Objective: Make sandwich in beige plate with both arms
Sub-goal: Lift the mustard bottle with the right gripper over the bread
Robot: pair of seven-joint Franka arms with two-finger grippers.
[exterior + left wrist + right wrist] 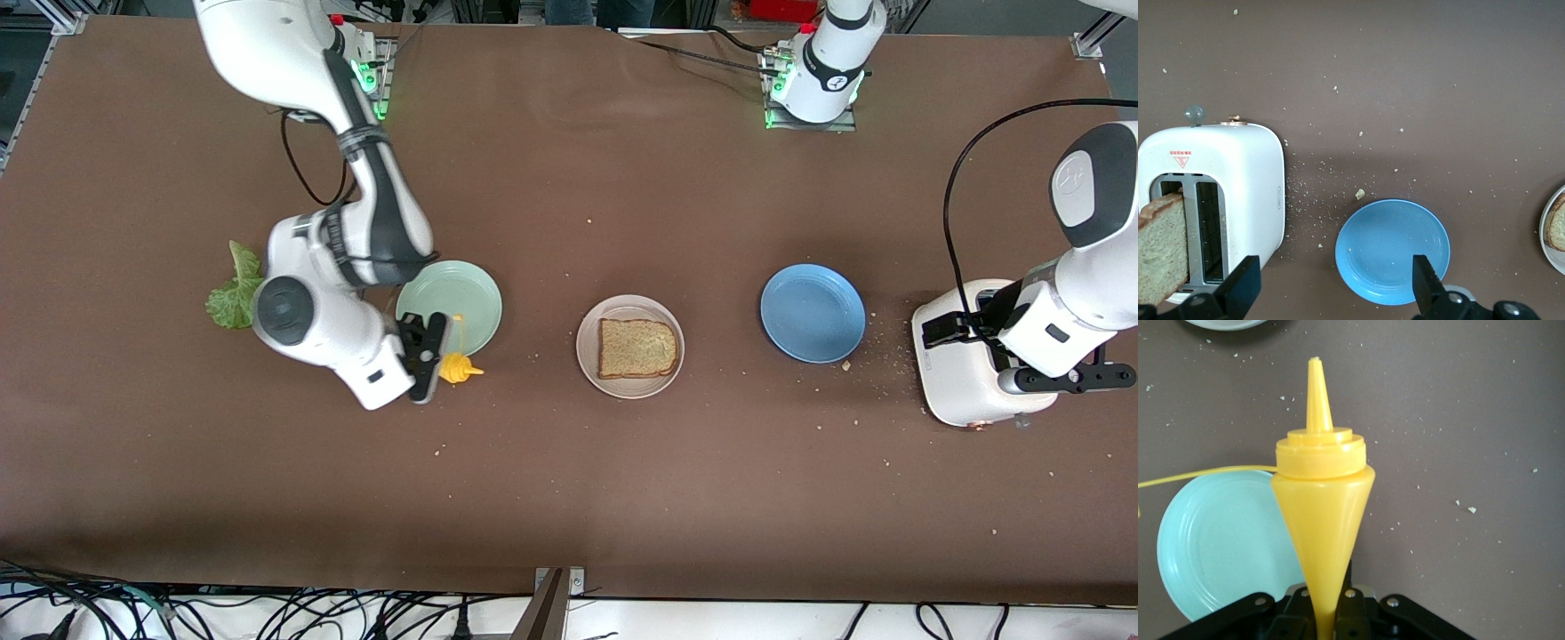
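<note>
One slice of speckled toast [637,348] lies flat on the beige plate [590,324] at the table's middle. A second slice [1161,247] stands in a slot of the white toaster [956,391] at the left arm's end. My left gripper [960,324] hangs open over the toaster's edge, with bare table and the blue plate [1391,250] between its fingers [1245,287]. My right gripper [427,351] is shut on a yellow squeeze bottle [1321,513], held level over the mint-green plate's [462,298] rim, nozzle toward the beige plate. The lettuce leaf [236,289] lies by the right arm's elbow.
The blue plate [812,313] sits between the beige plate and the toaster. Crumbs [876,356] are scattered on the brown tabletop around the toaster and blue plate. Both arm bases stand along the table's edge farthest from the front camera.
</note>
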